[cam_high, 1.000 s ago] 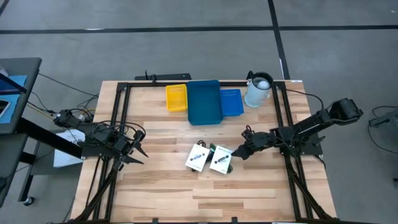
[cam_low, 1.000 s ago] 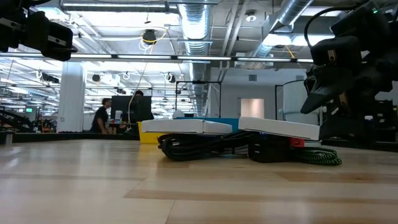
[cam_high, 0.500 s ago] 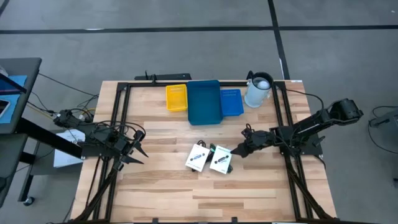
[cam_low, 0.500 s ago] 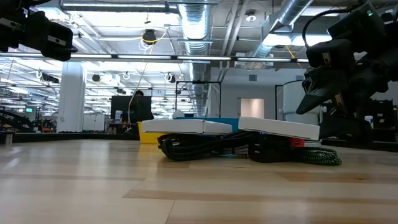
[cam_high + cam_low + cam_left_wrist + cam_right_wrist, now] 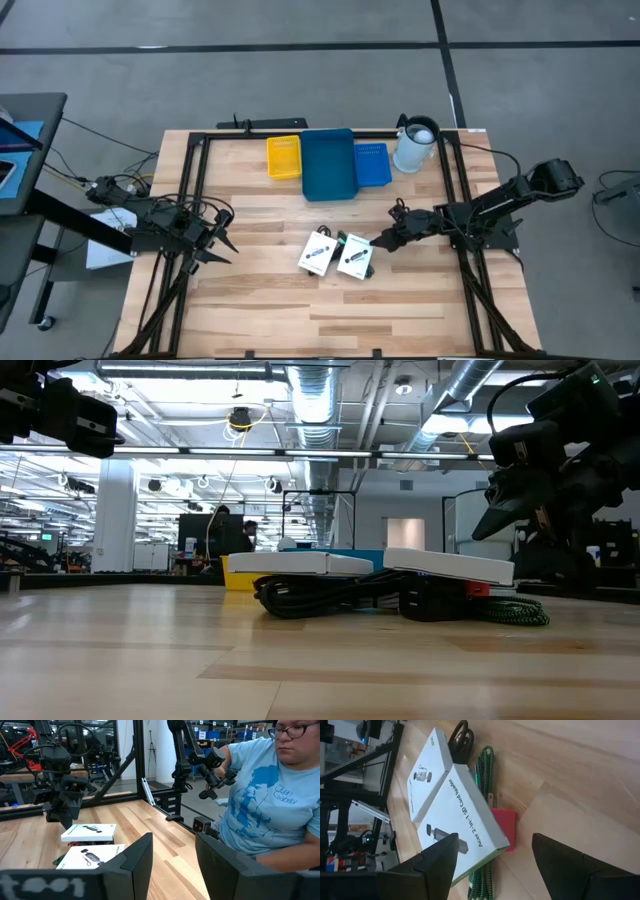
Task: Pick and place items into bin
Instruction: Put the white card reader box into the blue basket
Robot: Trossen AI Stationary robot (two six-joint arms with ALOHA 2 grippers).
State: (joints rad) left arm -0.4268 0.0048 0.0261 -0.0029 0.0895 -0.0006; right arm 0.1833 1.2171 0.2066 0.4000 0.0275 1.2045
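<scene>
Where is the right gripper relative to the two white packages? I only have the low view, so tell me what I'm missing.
Observer: From above, the right gripper sits just beside the right-hand white package, on that package's right, not over it.
Operator: Are its fingers open?
Observer: Yes. The right wrist view shows both fingers spread wide, with the package's edge and a small red piece between them.
Operator: And the bin?
Observer: The large blue bin lies toward the table's far edge, between a yellow tray and a smaller blue tray.
Operator: The left arm?
Observer: The left gripper waits at the table's left side, well apart from the other white package.
</scene>
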